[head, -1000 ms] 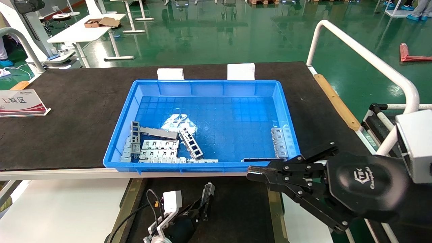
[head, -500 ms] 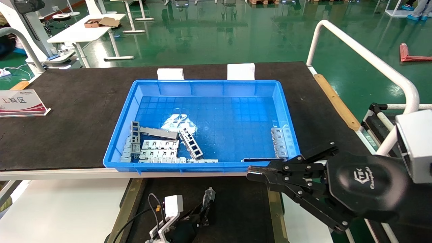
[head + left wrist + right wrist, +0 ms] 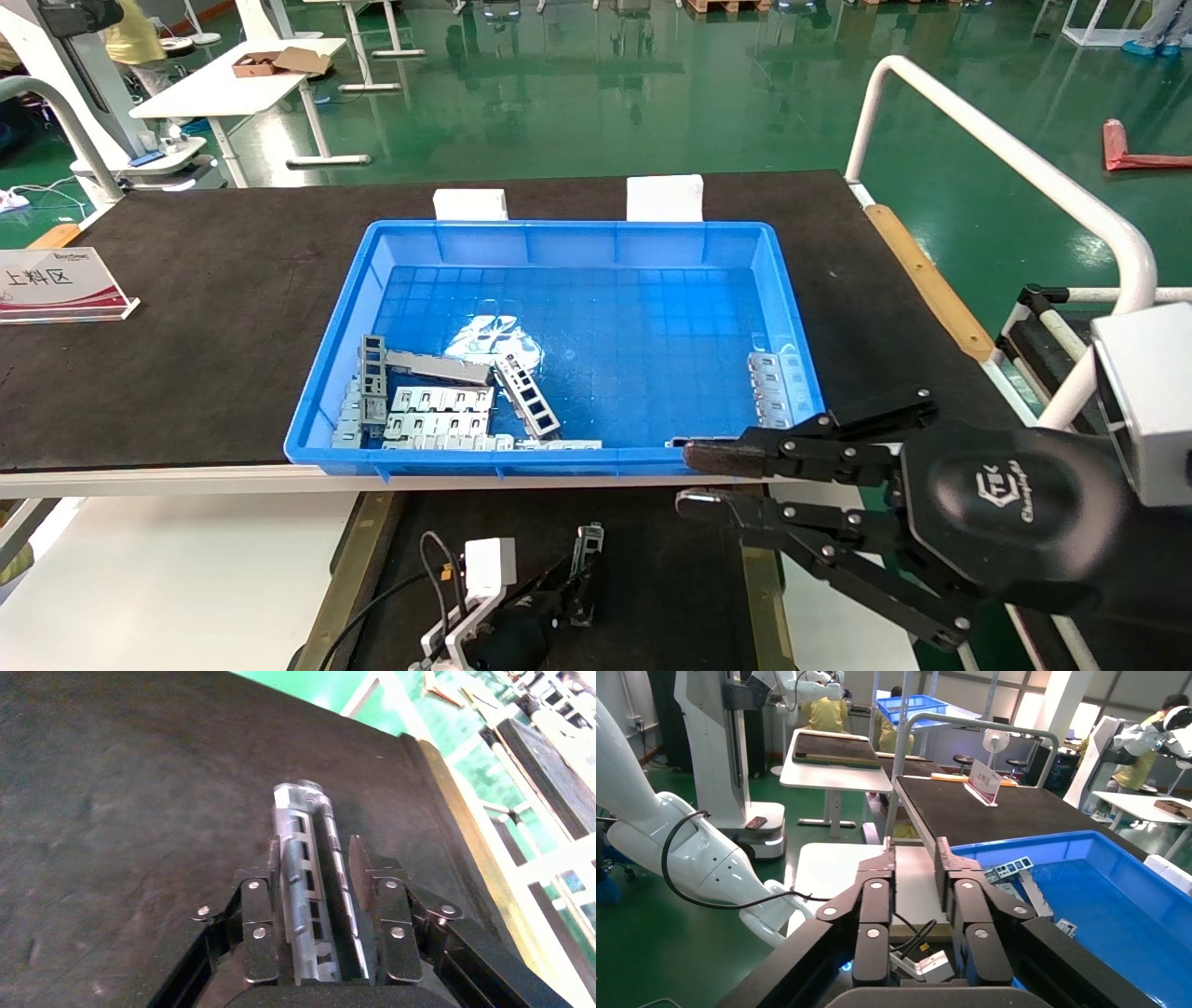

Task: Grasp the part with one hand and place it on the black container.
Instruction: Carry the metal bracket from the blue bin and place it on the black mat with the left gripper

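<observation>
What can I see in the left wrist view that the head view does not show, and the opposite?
Only the left wrist view shows the part up close: its row of rectangular openings, lying between the left gripper's fingers above the black container. Only the head view shows the blue bin with other metal pieces, and the right gripper, slightly open, near the bin's near edge. Both show part, left gripper and container.
</observation>
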Tool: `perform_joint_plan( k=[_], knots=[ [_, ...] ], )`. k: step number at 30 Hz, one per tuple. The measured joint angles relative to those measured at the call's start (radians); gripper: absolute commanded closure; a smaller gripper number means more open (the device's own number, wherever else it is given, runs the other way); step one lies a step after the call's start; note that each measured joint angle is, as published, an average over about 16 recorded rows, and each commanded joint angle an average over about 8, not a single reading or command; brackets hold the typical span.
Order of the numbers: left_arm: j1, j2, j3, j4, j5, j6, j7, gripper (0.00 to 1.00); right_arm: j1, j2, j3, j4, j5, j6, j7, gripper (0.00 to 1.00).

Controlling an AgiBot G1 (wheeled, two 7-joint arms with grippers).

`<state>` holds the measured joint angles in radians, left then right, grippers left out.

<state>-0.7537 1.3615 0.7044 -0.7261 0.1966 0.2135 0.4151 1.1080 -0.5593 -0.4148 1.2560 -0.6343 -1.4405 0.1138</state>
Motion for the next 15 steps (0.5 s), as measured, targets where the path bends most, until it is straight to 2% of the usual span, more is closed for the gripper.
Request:
perform_joint_plan(
  k=[9, 15],
  knots=[
    [0.010, -0.027, 0.015, -0.006, 0.005, 0.080, 0.105, 0.00, 0.000, 0.000, 0.000, 0.000, 0.000, 0.000, 0.000, 0.00],
    [0.032, -0.087, 0.032, -0.048, 0.021, 0.150, 0.129, 0.00, 0.000, 0.000, 0.000, 0.000, 0.000, 0.000, 0.000, 0.00]
  ],
)
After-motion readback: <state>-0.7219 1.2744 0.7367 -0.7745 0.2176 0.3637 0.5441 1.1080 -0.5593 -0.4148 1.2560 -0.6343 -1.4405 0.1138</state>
